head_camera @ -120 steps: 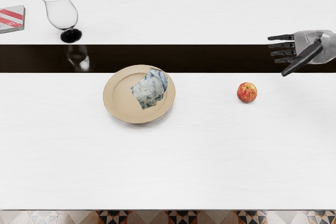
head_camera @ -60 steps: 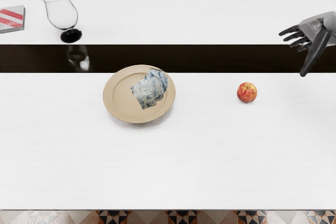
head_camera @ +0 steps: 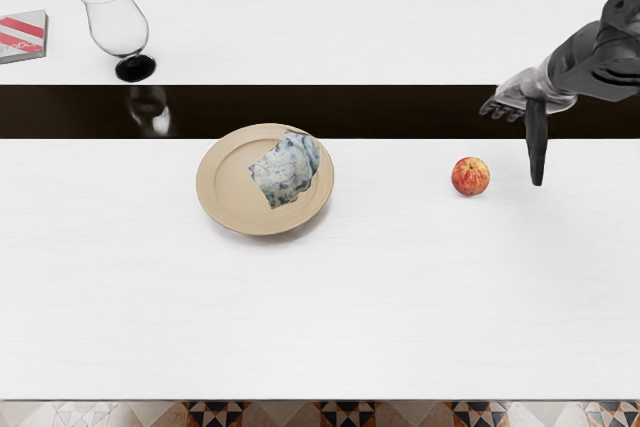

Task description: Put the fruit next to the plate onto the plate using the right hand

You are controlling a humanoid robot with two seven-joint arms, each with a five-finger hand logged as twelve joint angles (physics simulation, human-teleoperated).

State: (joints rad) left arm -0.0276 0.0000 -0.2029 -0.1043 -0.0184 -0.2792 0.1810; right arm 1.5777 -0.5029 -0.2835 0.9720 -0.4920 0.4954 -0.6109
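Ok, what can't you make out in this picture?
Head view, left edge: red-striped object cut off, unidentifiable.
Head view, on the plate: blue-white item too blurred to identify.
Head view, right edge: right hand's arm cut off.
Out of frame entirely: left hand.

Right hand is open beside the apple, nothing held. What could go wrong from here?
1. The apple is round and loose on the table; the open right hand sits to its right with one finger pointing down, so a glancing touch could roll it away.
2. A blue-white piece already covers the right part of the plate, the side facing the apple; set there, the apple might roll off.
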